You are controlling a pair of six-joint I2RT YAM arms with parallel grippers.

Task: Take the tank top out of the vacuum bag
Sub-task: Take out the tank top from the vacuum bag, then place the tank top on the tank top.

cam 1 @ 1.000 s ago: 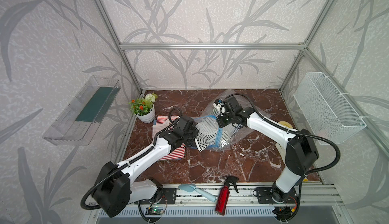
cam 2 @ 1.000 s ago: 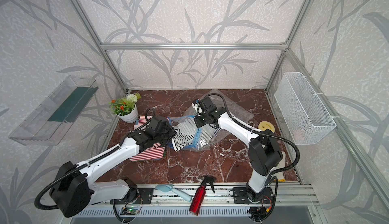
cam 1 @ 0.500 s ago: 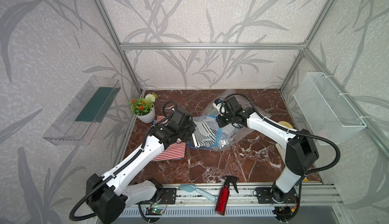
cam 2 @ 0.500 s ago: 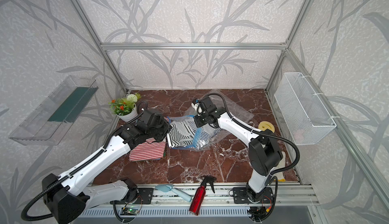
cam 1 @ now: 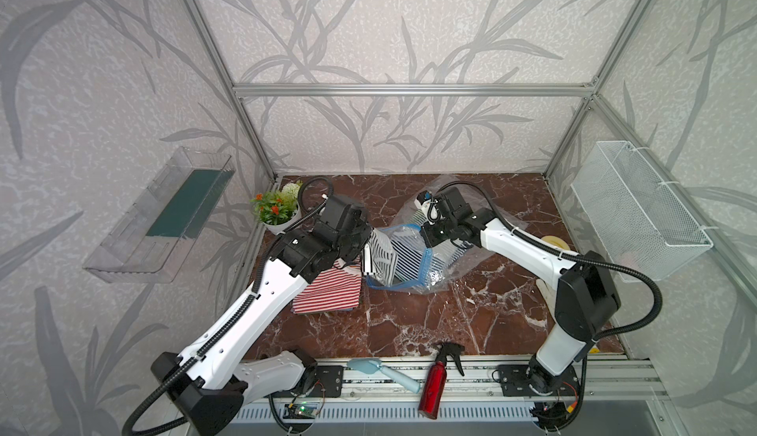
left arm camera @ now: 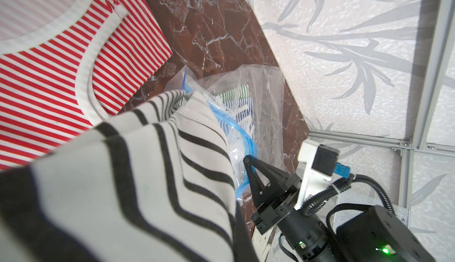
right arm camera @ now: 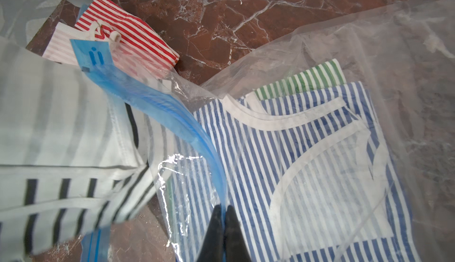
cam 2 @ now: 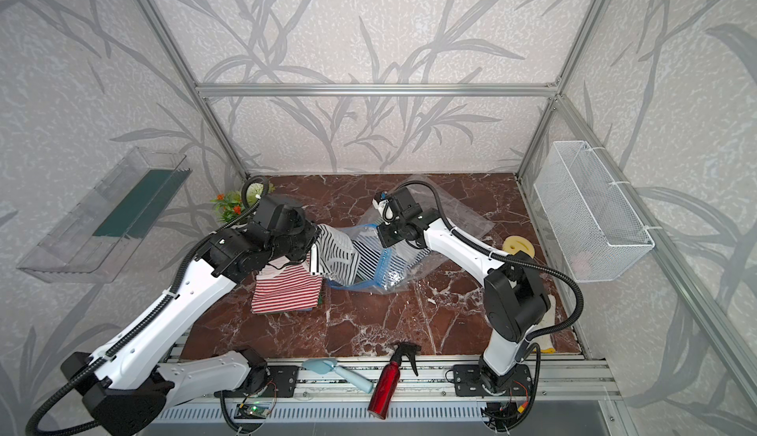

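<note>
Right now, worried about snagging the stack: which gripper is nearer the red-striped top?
Left. The left gripper, holding the black-striped tank top, is beside the red-striped top; the right gripper pinches the vacuum bag beyond it.

White shells on the long links of the left arm (cam 1: 262,303) and right arm (cam 1: 520,245), black housings at every joint. Black ribbed cable hose (left arm camera: 317,196) running from base to wrist. Black tapered fingers (left arm camera: 269,169) on the right gripper (left arm camera: 247,160); just behind it a white bracket (left arm camera: 306,174), black camera (left arm camera: 323,159), blue plug (left arm camera: 342,169). Green lights (left arm camera: 383,249) farther back.
</note>
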